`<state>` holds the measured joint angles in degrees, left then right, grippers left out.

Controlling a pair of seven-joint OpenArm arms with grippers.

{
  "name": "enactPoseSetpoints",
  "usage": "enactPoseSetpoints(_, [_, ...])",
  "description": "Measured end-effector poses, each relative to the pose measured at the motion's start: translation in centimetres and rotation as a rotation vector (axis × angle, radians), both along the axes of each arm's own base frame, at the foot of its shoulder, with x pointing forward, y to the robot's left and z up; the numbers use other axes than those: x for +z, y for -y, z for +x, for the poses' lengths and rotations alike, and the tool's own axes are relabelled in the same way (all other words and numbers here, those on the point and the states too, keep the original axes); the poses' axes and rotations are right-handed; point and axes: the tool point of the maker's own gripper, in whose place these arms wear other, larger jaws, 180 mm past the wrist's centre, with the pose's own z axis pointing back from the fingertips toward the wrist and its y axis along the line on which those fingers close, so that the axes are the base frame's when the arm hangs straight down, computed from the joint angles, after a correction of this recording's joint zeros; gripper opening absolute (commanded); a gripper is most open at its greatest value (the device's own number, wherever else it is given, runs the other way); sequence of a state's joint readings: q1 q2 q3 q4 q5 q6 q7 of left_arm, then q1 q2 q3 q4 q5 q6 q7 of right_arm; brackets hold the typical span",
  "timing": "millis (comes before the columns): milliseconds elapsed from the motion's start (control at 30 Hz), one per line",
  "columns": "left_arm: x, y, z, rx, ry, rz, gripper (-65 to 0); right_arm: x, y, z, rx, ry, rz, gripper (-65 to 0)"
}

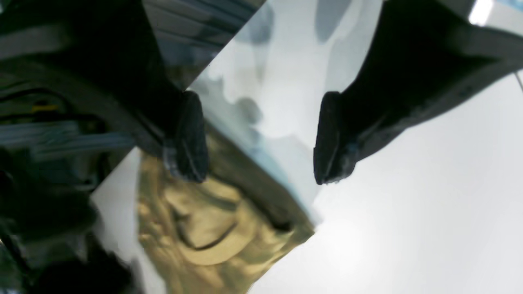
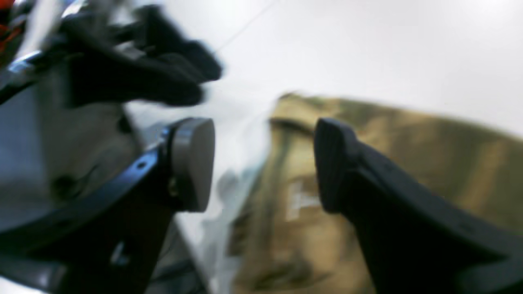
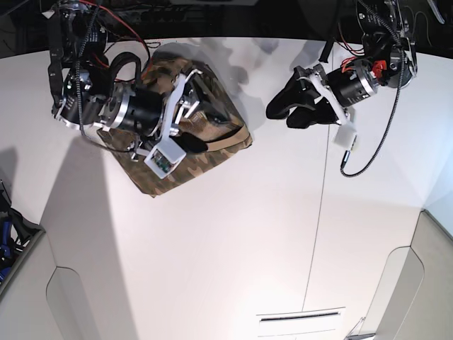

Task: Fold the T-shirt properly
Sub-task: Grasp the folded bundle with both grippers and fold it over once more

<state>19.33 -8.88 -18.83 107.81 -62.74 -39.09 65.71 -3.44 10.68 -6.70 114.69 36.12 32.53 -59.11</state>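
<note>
T-shirt (image 3: 185, 159) lies folded into a compact bundle on the white table (image 3: 233, 241), toward the base view's upper left, w/ wide bare surface below and to the right. Right gripper (image 2: 263, 163) hovers over it, jaws spread apart, gripping nothing; left gripper (image 1: 259, 136) sits well apart over bare table, jaws likewise released and empty. Cloth shows tan, olive and brown camo, wrinkled, w/ a pale mark (image 2: 300, 200).

broad white table (image 3: 233, 234) with a seam, brightly lit; dark background behind.
</note>
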Motion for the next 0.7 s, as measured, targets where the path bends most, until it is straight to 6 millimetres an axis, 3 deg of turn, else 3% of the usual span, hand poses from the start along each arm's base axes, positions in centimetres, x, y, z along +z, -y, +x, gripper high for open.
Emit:
enactPoseSetpoints(133, [2.8, 1.4, -0.1, -0.060, 0.068, -0.032, -55.3, 1.8, 2.7, 3.1, -0.119, 0.083, 0.011, -29.1])
enactPoseSetpoints(200, [3.9, 2.8, -0.6, -0.120, 0.092, -0.035, -61.1, 2.1, 5.0, 4.6, -0.199, 0.114, -0.024, -38.4])
enactPoseSetpoints(300, [5.4, 5.5, -1.6, -0.218, 0.130, -0.051, -62.1, 3.1, 7.2, 6.4, -0.272, 0.157, -0.034, -61.7])
enactPoseSetpoints(333, [5.7, 6.4, -2.0, -0.248, 0.137, -0.059, -62.1, 3.6, 7.6, 6.9, -0.287, 0.170, -0.031, -65.0])
enactPoseSetpoints(467, [3.9, 9.1, -3.3, -0.348, 0.104, -0.008, -62.0, 3.4, 8.1, 8.7, -0.310, 0.181, -0.018, -65.0])
enactPoseSetpoints(700, [0.6, 13.4, -4.4, -0.423, 0.124, 0.081, -62.0, -1.4, 9.6, 13.6, -0.385, 0.034, 0.036, -65.0])
